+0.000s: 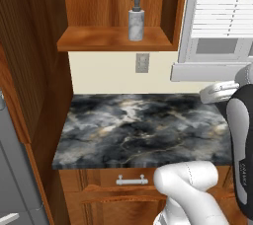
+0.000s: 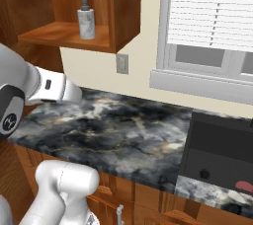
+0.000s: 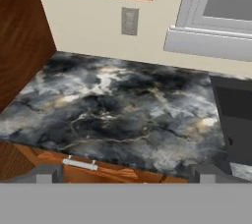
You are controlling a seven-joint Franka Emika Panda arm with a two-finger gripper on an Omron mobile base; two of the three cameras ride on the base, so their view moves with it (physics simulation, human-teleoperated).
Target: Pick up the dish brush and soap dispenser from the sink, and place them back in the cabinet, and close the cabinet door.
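Note:
The soap dispenser (image 1: 136, 19) (image 2: 86, 19), a white bottle with a dark pump, stands upright on the shelf of the open cabinet (image 1: 99, 40) (image 2: 59, 34). The black sink (image 2: 217, 145) (image 3: 238, 120) is set into the counter at the right. At its near right corner lies the reddish head of the dish brush (image 2: 244, 185), cut off by the frame edge. My gripper (image 3: 126, 175) is open and empty, looking down over the marbled counter, left of the sink. The cabinet door is out of view.
Marbled grey-black counter (image 1: 143, 125) runs under the cabinet, with a wall outlet (image 1: 142, 62) above it. A window with blinds (image 2: 212, 17) and its sill sit behind the sink. A tall wooden panel (image 1: 29, 56) bounds the counter on the left. Drawers with silver pulls (image 1: 132, 180) sit below.

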